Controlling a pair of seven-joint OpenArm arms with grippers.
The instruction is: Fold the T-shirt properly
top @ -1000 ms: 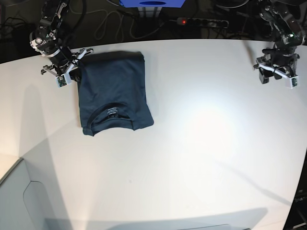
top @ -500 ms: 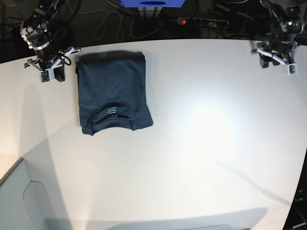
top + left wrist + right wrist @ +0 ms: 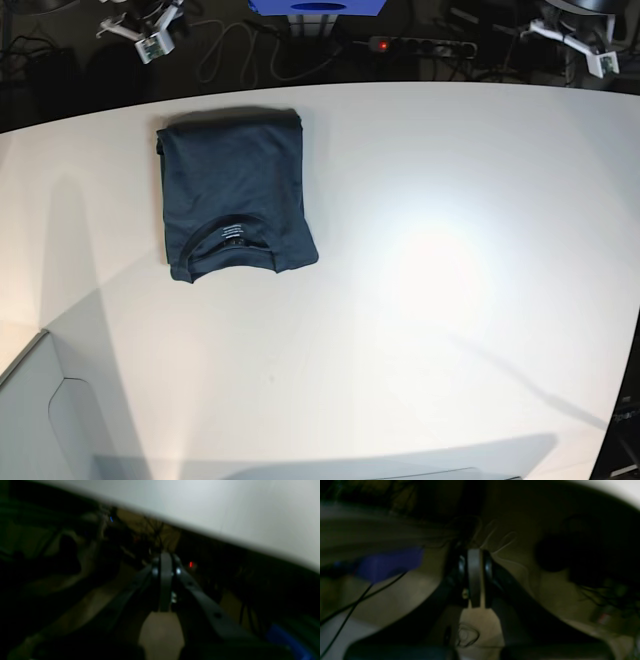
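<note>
The dark navy T-shirt (image 3: 235, 200) lies folded into a neat rectangle on the far left of the white table (image 3: 450, 300), collar and inner label facing the near side. Neither gripper touches it. My left gripper (image 3: 165, 561) is shut on nothing, raised beyond the table's far edge. My right gripper (image 3: 475, 555) is also shut and empty, hanging over the dark floor. In the base view only the wrist ends of the right arm (image 3: 148, 38) and the left arm (image 3: 582, 36) show, at the top corners. The T-shirt is out of both wrist views.
Behind the table's far edge lie a power strip (image 3: 420, 45) with a red light, loose cables (image 3: 225, 50) and a blue box (image 3: 318, 6). A pale panel (image 3: 40, 410) sits at the near left corner.
Both arms have lifted off the table and pulled back past its far edge. The left gripper has gone from open to shut. The T-shirt has not moved.
</note>
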